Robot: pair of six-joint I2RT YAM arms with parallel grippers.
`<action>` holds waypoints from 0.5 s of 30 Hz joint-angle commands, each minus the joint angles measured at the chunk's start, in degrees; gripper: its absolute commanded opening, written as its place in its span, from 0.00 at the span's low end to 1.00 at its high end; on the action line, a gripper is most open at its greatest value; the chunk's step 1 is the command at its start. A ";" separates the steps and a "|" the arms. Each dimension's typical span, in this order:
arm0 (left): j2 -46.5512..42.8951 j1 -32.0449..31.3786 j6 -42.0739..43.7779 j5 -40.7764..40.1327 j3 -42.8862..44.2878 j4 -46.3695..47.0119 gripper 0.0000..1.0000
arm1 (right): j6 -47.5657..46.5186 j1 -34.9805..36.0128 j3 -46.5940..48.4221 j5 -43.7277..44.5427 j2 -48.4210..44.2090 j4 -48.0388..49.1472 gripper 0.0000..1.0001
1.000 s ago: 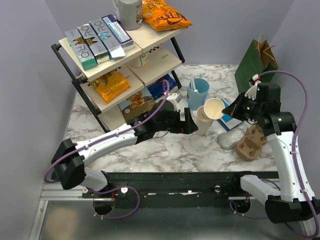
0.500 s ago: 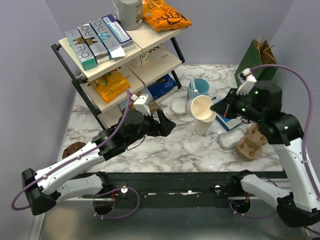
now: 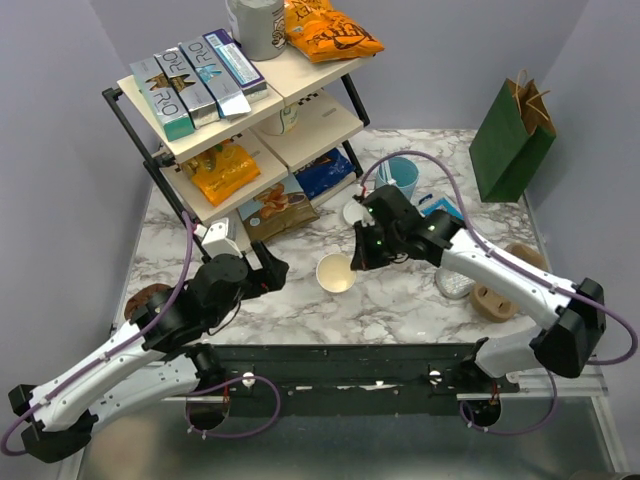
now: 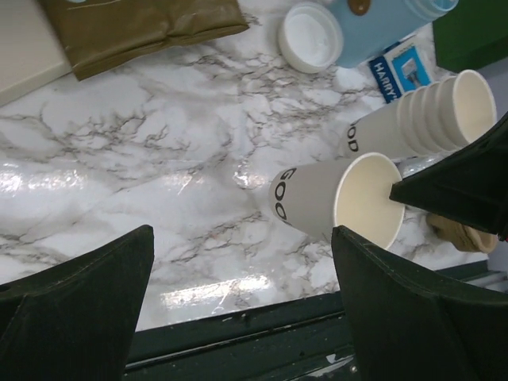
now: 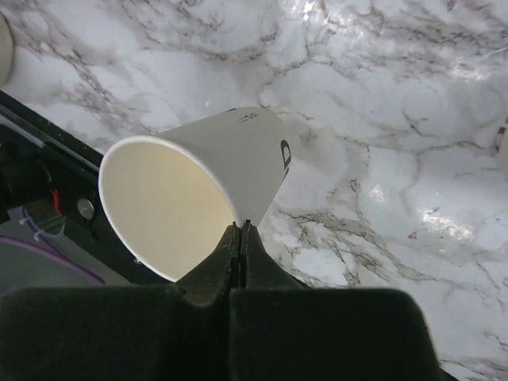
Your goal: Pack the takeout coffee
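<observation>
Pinching open-topped cream cup (image 5: 198,171) by rim: right tool (image 5: 240,228) | left tool (image 3: 272,270) spread wide

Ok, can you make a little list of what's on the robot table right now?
Right fingers: shut, pinching the rim of the paper cup
Cup: lidless, empty inside
Left fingers: wide open, holding nothing
White lid: on the marble table, beside the light blue cup
Cup stack: near the held cup
Green paper bag: standing at the back right
</observation>
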 commanded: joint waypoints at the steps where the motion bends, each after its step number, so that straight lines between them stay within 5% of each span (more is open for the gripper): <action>1: 0.66 0.12 -2.93 -3.56 -0.97 -4.25 0.99 | 2.26 3.83 -0.38 1.14 4.78 4.52 0.01; 12: 3.56 0.21 -1.79 -3.65 -0.79 -2.23 0.99 | 3.06 6.47 -3.64 -4.04 14.19 12.17 0.02; 15: 3.30 0.21 -1.70 -3.74 -0.97 -1.97 0.99 | 2.62 6.91 -3.28 -3.87 15.34 12.52 0.12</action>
